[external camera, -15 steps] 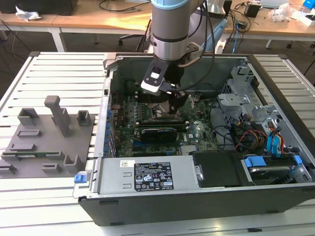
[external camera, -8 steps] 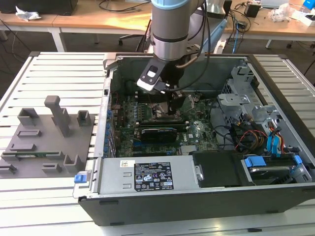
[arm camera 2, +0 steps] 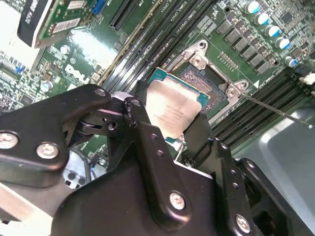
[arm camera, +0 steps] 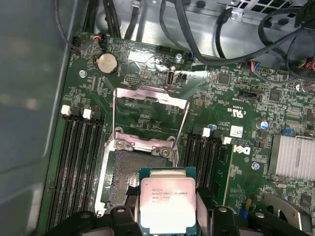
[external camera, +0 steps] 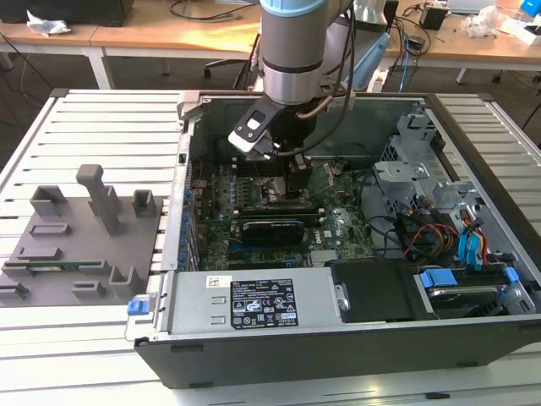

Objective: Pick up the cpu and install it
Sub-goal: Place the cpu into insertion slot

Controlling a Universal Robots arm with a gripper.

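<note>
The cpu is a flat square chip with a silvery top and a thin green edge. It sits between the black fingers of my gripper, which is shut on it. In the second wrist view the cpu hangs close over the motherboard, partly overlapping one side of the open socket. The socket shows its dark pin field, and its metal load frame is swung up. In the exterior view my gripper reaches down into the open computer case above the board.
Memory slots flank the socket on both sides. A graphics card lies near the socket, with a drive cage and cables at the exterior view's right. Case walls ring the board. A grey fixture stands on the slatted table at the left.
</note>
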